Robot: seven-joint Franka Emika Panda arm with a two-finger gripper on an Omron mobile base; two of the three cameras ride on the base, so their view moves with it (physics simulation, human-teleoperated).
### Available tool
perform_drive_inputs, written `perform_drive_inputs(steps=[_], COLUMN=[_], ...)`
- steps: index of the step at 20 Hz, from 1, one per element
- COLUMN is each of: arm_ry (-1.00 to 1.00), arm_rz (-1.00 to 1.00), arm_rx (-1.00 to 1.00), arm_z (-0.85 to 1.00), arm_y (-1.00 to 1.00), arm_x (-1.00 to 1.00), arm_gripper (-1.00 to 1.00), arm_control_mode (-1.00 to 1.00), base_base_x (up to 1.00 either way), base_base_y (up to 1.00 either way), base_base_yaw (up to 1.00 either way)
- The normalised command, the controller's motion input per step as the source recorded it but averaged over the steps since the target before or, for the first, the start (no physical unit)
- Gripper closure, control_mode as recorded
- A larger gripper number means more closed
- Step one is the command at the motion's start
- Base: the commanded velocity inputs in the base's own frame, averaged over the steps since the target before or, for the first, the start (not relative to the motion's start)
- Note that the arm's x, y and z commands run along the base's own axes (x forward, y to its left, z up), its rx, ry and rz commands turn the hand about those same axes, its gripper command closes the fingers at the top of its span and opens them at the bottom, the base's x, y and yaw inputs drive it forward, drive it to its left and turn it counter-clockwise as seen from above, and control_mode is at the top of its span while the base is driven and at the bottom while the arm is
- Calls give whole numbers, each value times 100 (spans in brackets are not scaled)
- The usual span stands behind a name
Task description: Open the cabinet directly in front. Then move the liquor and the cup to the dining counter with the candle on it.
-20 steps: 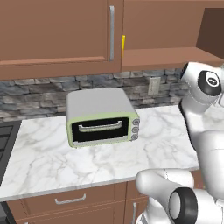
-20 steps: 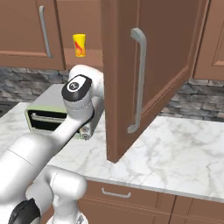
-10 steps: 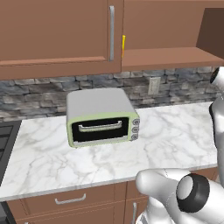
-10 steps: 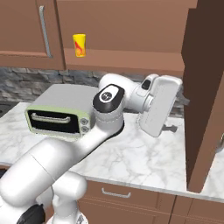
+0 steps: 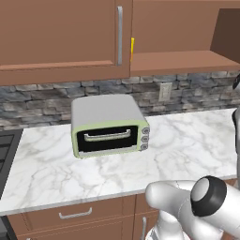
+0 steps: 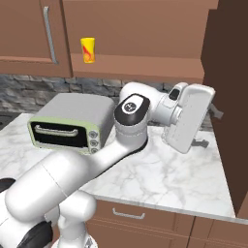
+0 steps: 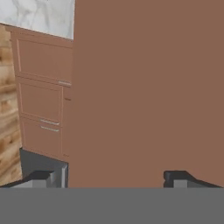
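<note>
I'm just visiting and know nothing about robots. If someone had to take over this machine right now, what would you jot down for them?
Gripper: open, holding nothing, facing the swung-out cabinet door at close range.
Cabinet: right door wide open, left door shut. That step looks done.
Cup: yellow, upright on the cabinet's bottom shelf, untouched.
Bottle: cannot see it from here; probably behind the shut left door.
Toaster oven sits on the counter below.
Left: fetch the cup and the bottle, carry both to the dining counter with the candle.

arm bent rightward, hand [image 7: 111, 178] wide apart
</note>
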Motion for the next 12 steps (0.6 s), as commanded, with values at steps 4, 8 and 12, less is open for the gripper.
perform_drive_inputs(steps=[4,8,12], arm_ry=[-1,-4,-10], arm_rz=[0,0,0], arm_rx=[5,1,0], arm_z=[-17,-2,0], arm_y=[0,9,46], arm_x=[-6,-28,-42], arm_gripper=[-100,-100,-100], arm_control_mode=[-100,-100,-100], base_base_x=[0,0,0], base_base_y=[0,0,0], base_base_yaw=[0,0,0])
